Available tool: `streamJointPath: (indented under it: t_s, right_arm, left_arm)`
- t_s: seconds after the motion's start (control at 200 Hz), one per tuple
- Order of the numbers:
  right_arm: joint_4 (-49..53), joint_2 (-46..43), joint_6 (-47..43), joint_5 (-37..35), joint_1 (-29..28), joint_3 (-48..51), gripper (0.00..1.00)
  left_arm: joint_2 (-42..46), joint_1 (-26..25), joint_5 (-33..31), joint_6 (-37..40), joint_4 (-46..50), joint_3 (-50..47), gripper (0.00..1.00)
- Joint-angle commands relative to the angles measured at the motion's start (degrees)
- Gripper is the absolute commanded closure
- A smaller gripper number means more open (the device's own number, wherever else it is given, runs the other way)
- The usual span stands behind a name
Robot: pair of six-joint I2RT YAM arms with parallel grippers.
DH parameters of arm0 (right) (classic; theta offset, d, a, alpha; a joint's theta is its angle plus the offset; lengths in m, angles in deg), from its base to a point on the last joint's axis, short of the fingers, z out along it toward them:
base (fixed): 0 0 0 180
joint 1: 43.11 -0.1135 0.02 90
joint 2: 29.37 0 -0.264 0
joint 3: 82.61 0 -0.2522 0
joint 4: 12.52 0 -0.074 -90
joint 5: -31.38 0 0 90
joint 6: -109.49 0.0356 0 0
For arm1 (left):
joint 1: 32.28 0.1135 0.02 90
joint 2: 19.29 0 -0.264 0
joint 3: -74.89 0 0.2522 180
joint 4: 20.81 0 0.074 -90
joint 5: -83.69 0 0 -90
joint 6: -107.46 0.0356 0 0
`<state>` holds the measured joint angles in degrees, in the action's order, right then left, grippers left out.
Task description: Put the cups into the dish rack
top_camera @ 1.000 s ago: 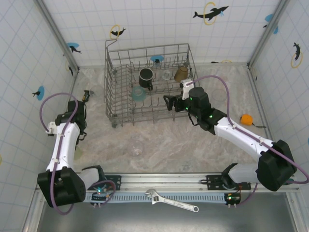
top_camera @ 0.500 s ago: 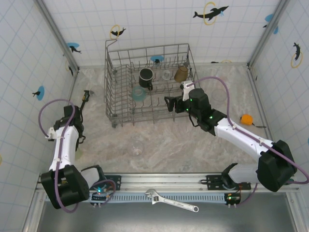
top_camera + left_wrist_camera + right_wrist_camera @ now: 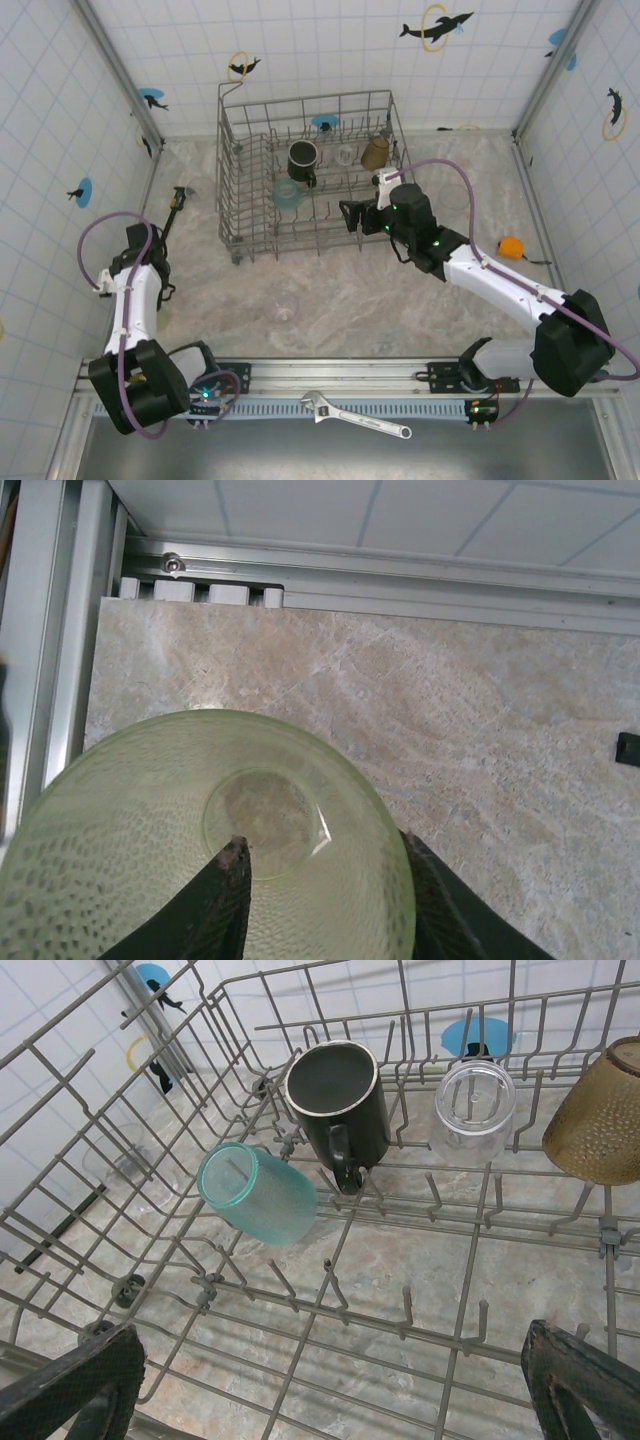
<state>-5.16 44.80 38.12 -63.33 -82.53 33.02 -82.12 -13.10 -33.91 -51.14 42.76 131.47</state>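
Note:
A pale green textured cup stands near the table's near-left corner. My left gripper straddles its right wall, one finger inside and one outside, and a gap still shows between the inner finger and the wall. The grey wire dish rack holds a black mug, a teal cup lying on its side, a clear glass and an amber tumbler. My right gripper hangs open over the rack's front right edge, with nothing between its jaws. Another clear glass stands on the table in front of the rack.
A second loose clear glass stands right of the rack. An orange round object lies by the right wall. A black-handled tool lies near the left wall. A wrench rests on the front rail. Tiled walls close three sides.
My left arm drew back toward the near-left corner and its jaws narrowed around the green cup's wall. The right arm stayed put.

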Motion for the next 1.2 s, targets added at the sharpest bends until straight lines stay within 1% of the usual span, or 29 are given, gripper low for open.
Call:
streamJointPath:
  t_s: [0.0,0.04,0.105,0.365,0.425,0.576,0.771,1.051,1.196]
  right_arm:
    - [-0.02,0.18,0.24,-0.83,-0.32,-0.98,0.0]
    - [0.06,0.34,0.25,-0.77,-0.34,-1.07,0.0]
    - [0.06,0.45,0.22,-0.72,-0.36,-0.98,0.0]
    - [0.15,0.29,0.28,-1.06,-0.57,-0.81,0.0]
    - [0.15,0.27,0.22,-1.26,-0.57,-0.8,0.0]
    - [0.05,0.27,-0.02,-1.49,-0.57,-0.89,0.0]
    - [-0.33,0.27,0.37,-1.36,-0.58,-0.12,0.0]
    - [-0.37,0.57,0.34,-1.16,-0.71,-0.54,0.0]
    - [-0.11,1.15,0.05,-1.26,-0.72,-0.81,0.0]
  left_arm:
    - [-0.08,0.59,0.17,1.51,-0.64,-0.85,0.67]
    - [-0.22,0.64,0.09,1.54,-0.84,-0.99,0.73]
    - [-0.41,0.64,0.0,1.67,-1.1,-1.31,0.79]
    - [-1.16,0.72,0.94,2.49,-2.03,-1.49,0.97]
    - [-1.32,0.75,1.5,3.45,-2.5,-1.35,1.0]
    - [-2.09,0.76,3.09,5.23,-2.49,-0.2,1.0]
    - [-0.78,0.76,4.59,7.07,-4.2,-0.47,1.0]
    - [0.22,0.73,8.76,11.33,-7.77,0.41,1.0]
    - [1.37,0.77,12.4,15.05,-11.43,0.09,1.0]
